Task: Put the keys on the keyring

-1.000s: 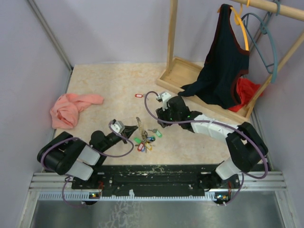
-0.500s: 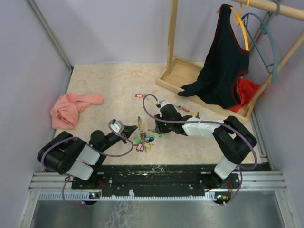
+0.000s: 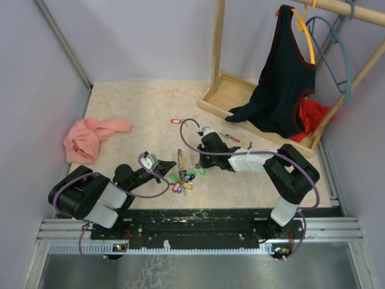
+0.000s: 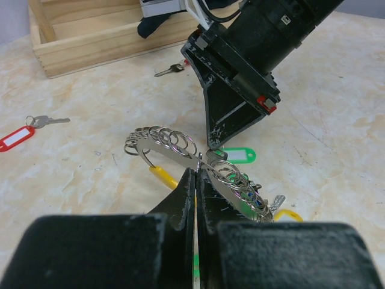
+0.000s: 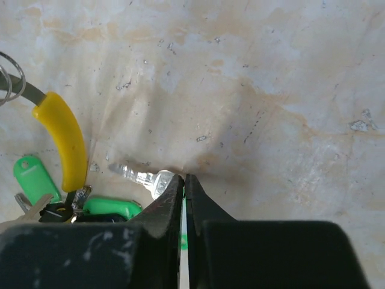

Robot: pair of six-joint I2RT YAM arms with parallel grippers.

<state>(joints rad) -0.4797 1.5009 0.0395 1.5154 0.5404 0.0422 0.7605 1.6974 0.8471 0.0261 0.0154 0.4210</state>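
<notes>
The left fingers [image 4: 182, 201] are closed on the keyring [image 4: 170, 154], pinching its flat metal band near the middle. The band is held off the desk [image 3: 138, 108] at a slant, with a cluster of small split rings at its upper end. A yellow plastic piece [image 5: 63, 141] curves down from the band towards the desk. Below and beside the ring lies the bunch of tagged keys [image 3: 183, 179], among them a green tag [image 4: 234, 156] just right of the band. The right fingers [image 5: 162, 205] are closed, their tips down on the desk right next to the keyring. A loose silver key [image 5: 139, 175] lies flat there, its head against the tip of one finger and its blade pointing away to the left. Whether the key is actually pinched cannot be told from the wrist view. Farther back a key with a red tag [image 3: 175, 121] lies alone on the desk, and another small key [image 4: 170, 70] rests near the wooden rack base [image 3: 225, 90]. A pink cloth [image 3: 90, 137] is crumpled at the left side of the desk, close beside the left arm.
</notes>
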